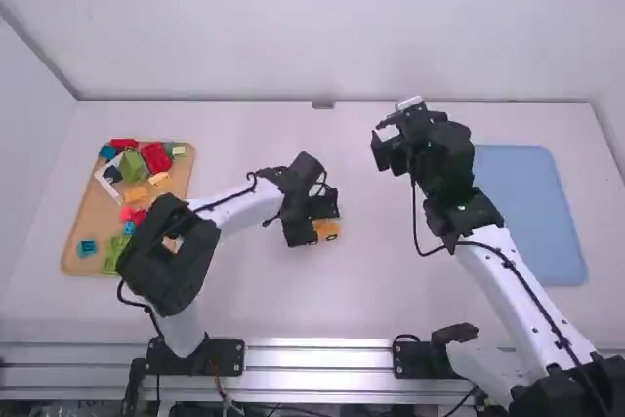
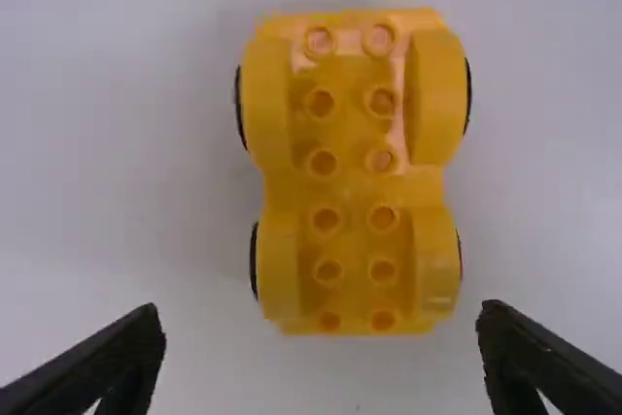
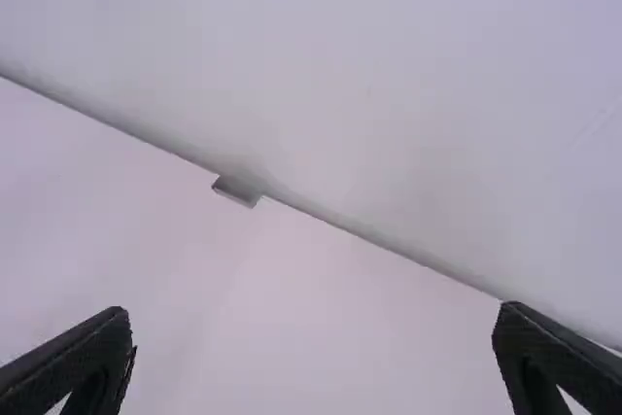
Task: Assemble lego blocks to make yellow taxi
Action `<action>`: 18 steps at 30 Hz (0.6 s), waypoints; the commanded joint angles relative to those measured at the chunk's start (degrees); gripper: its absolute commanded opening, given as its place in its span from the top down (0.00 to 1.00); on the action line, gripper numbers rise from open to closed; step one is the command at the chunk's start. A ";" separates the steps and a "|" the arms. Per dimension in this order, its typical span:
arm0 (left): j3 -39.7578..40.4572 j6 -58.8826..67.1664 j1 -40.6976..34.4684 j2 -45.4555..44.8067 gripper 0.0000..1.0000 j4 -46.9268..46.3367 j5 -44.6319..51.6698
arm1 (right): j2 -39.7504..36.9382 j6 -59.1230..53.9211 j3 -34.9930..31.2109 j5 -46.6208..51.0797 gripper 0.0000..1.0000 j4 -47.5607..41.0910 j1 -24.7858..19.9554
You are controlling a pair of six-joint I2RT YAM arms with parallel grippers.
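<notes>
My left gripper (image 1: 311, 231) hangs over the middle of the table, just above the yellow wheeled base (image 1: 328, 229). In the left wrist view the yellow base (image 2: 353, 177) has two rows of studs and four wheels with yellow fenders. My left gripper (image 2: 321, 366) is open there, its fingers apart beyond one end of the base and not touching it. Farther right, my right gripper (image 1: 383, 144) is held above the table's back half. In the right wrist view that gripper (image 3: 313, 362) stands open with nothing between its fingers.
A wooden tray (image 1: 73, 251) at the left holds loose blocks in red, green, blue, orange and white. At the right lies a blue mat or tray (image 1: 532, 212). The back wall (image 3: 389, 75) rises behind the table's far edge, where a small grey piece (image 1: 323, 104) sits.
</notes>
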 commanded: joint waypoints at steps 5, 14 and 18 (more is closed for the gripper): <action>-0.11 0.96 0.02 0.15 0.04 0.24 0.48 | 0.44 0.28 2.16 -0.11 0.02 -1.07 0.26; 5.77 -8.90 2.23 -2.58 0.01 -2.36 -1.99 | 0.44 0.26 2.16 -0.09 0.01 -0.92 0.26; 9.01 -21.29 6.34 -6.05 0.01 -2.82 -8.15 | 0.44 0.28 2.16 -0.09 0.01 -0.87 0.26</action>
